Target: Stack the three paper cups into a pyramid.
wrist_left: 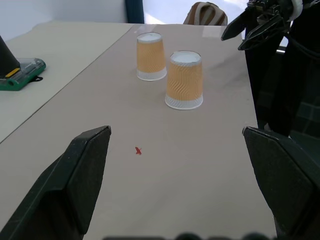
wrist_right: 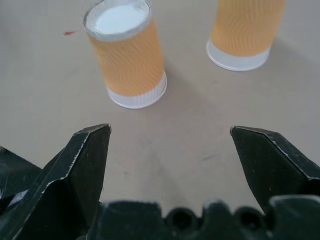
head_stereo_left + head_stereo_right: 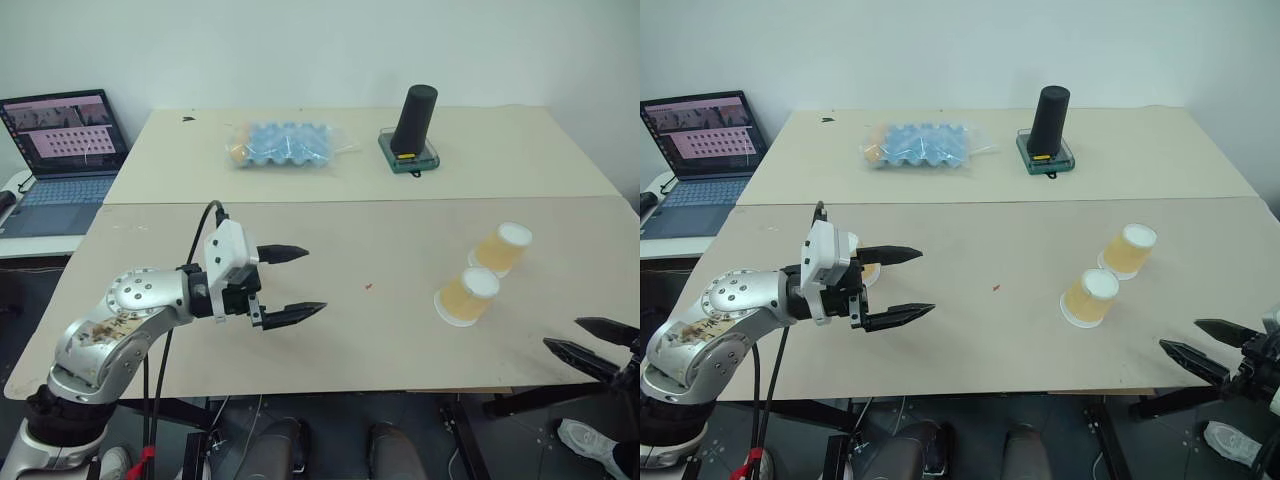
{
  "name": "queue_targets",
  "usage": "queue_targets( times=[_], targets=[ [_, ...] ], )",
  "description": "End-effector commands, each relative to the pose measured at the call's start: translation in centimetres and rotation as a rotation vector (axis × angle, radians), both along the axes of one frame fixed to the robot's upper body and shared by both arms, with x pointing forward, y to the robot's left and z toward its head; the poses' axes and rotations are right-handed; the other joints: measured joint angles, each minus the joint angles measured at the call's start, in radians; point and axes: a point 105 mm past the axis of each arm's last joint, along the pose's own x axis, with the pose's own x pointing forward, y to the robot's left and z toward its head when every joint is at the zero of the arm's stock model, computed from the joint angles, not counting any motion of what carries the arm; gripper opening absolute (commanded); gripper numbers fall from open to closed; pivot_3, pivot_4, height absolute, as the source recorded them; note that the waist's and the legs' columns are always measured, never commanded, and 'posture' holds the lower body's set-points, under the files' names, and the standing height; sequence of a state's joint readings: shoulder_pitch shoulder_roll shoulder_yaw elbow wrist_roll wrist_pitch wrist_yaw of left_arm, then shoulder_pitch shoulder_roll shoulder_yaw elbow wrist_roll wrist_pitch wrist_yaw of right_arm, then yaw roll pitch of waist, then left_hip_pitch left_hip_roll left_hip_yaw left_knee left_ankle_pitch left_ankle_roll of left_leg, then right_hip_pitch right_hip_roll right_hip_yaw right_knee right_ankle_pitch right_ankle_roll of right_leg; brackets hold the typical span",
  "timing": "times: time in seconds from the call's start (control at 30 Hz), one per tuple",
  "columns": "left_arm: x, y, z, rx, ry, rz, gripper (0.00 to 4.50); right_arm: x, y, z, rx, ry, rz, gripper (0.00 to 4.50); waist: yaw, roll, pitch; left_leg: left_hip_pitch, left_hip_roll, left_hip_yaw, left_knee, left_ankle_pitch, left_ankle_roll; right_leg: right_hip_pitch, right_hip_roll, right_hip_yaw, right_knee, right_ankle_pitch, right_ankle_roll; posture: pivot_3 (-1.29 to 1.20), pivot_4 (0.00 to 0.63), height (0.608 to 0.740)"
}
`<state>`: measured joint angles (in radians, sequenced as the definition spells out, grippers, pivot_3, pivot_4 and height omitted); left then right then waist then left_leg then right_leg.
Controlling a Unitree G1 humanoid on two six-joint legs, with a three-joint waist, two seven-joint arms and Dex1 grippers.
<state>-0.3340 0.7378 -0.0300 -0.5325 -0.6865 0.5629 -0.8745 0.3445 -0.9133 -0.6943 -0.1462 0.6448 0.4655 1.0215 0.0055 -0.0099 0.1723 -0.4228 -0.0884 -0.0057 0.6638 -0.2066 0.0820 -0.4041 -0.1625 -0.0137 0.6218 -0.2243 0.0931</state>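
On the table [image 3: 330, 330] two upside-down paper cups [image 3: 468, 296] stand near its right edge; left fingers [image 3: 288, 284] and right fingers [image 3: 592, 343] gape empty

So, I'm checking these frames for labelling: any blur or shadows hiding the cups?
Left wrist view: both paper cups sharp, the near fingers soft. Right wrist view: cups cast soft shadows on the table, edges still clear. Left eye view: even light, no glare on the cups.

Plain white wall [image 3: 300, 50] behind. 2 beige tables [image 3: 400, 330] pushed together, seam between. Open laptop [image 3: 65, 150] on a low side desk at left. Dark floor [image 3: 330, 440] below.
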Motion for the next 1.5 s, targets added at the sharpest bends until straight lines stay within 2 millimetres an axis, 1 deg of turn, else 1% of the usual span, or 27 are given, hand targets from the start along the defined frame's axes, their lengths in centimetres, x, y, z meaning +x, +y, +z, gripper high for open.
queue_targets(
  times=[0.03,0.1,0.13,0.2,0.33,0.6,0.8,0.93,1.23,1.3,1.33,1.4,1.43,1.47,1.5],
  targets=[
    [-0.4,-0.5,1.2,-0.016,-0.047,-0.034,4.5,1.7,0.9,0.2,-0.03,-0.045,0.015,4.45,0.004,-0.001,0.0,0.0,0.0,0.0,0.0,0.0,0.0,0.0,0.0,0.0,0.0,0.0,0.0,0.0,0.15,0.726],
    [-0.3,-0.5,1.2,-0.014,-0.05,-0.034,4.5,2.7,1.5,0.1,-0.022,-0.063,0.02,4.45,0.007,-0.001,0.0,0.0,0.0,0.0,0.0,0.0,0.0,0.0,0.0,0.0,0.0,0.002,-0.003,0.0,0.15,0.726],
    [-0.3,-0.4,1.3,-0.014,-0.048,-0.033,4.5,3.1,2.1,0.0,-0.014,-0.064,0.044,4.45,0.008,-0.001,0.0,-0.001,-0.001,0.0,0.0,0.0,0.0,-0.001,0.0,0.0,0.0,0.004,-0.006,0.0,0.15,0.726],
    [-0.2,-0.3,1.3,-0.008,-0.051,-0.031,4.5,3.7,3.1,-0.2,-0.019,-0.063,0.079,4.45,0.01,-0.001,0.0,-0.002,-0.001,0.0,0.0,0.0,0.001,-0.001,0.0,0.0,0.0,0.004,-0.006,0.0,0.15,0.726],
    [-0.2,-0.3,1.3,-0.017,-0.046,-0.025,4.5,4.1,4.3,-0.5,-0.023,-0.06,0.124,4.45,0.021,-0.001,0.0,-0.003,-0.002,0.0,0.0,0.0,0.002,-0.001,0.0,0.0,0.0,0.004,-0.006,0.0,0.15,0.726],
    [-0.1,-0.2,1.6,-0.025,-0.045,-0.013,4.5,5.2,5.0,-0.6,-0.024,-0.073,0.145,4.45,0.02,-0.001,0.001,-0.001,-0.002,0.0,0.0,0.0,0.002,-0.001,0.0,0.0,-0.001,0.004,-0.005,0.0,0.15,0.726],
    [0.1,-0.1,1.7,-0.025,-0.048,0.002,4.5,6.4,6.5,-0.5,-0.013,-0.092,0.18,4.45,0.019,-0.001,0.001,-0.002,-0.002,0.0,0.0,0.0,0.002,-0.001,0.0,0.0,0.0,0.004,-0.005,0.0,0.15,0.726],
    [0.0,-0.3,1.8,-0.03,-0.048,0.0,4.5,7.2,7.1,-0.8,-0.005,-0.096,0.189,4.45,0.019,-0.001,0.001,-0.001,-0.002,0.0,0.0,0.0,0.002,-0.001,0.0,0.0,0.0,0.004,-0.005,0.0,0.15,0.726],
    [0.1,-0.3,1.8,-0.035,-0.039,0.01,4.5,8.1,7.5,-0.8,-0.013,-0.097,0.191,4.45,0.019,-0.001,0.001,-0.001,-0.002,0.0,0.0,0.0,0.002,-0.001,0.0,0.0,0.0,0.004,-0.005,0.0,0.15,0.726],
    [0.1,-0.3,1.8,-0.034,-0.039,0.011,4.5,8.1,7.5,-0.8,-0.013,-0.098,0.191,3.95,0.019,-0.001,0.001,-0.001,-0.002,0.0,0.0,0.0,0.002,-0.001,0.0,0.0,0.0,0.004,-0.005,0.0,0.15,0.726],
    [0.1,-0.3,1.8,-0.035,-0.037,0.01,4.5,8.1,7.5,-0.8,-0.013,-0.099,0.191,3.77,0.019,-0.001,0.001,-0.001,-0.002,0.0,0.0,0.0,0.002,-0.001,0.0,0.0,0.0,0.004,-0.005,0.0,0.15,0.726],
    [0.0,-0.3,1.8,-0.034,-0.037,0.009,4.5,8.1,7.6,-0.8,-0.015,-0.104,0.194,3.08,0.019,-0.001,0.001,-0.001,-0.002,0.0,0.0,0.0,0.002,-0.001,0.0,0.0,0.001,0.004,-0.006,0.0,0.15,0.726],
    [0.0,-0.3,1.8,-0.034,-0.037,0.01,4.5,8.1,7.6,-0.7,-0.015,-0.105,0.196,2.81,0.019,-0.001,0.001,-0.001,-0.002,0.0,0.0,0.0,0.002,-0.001,0.0,0.0,0.001,0.004,-0.006,0.0,0.15,0.726],
    [0.0,-0.3,1.8,-0.033,-0.037,0.011,4.5,8.1,7.7,-0.7,-0.014,-0.106,0.196,2.64,0.019,-0.001,0.001,-0.001,-0.002,0.0,0.0,0.0,0.002,-0.001,0.0,0.0,0.001,0.004,-0.006,0.0,0.15,0.726],
    [0.0,-0.3,1.7,-0.031,-0.036,0.011,4.5,8.2,7.7,-0.6,-0.014,-0.107,0.194,2.62,0.019,-0.001,0.001,-0.001,-0.002,0.0,0.0,0.0,0.002,-0.002,0.0,0.0,0.001,0.004,-0.006,0.0,0.15,0.726]
  ],
)
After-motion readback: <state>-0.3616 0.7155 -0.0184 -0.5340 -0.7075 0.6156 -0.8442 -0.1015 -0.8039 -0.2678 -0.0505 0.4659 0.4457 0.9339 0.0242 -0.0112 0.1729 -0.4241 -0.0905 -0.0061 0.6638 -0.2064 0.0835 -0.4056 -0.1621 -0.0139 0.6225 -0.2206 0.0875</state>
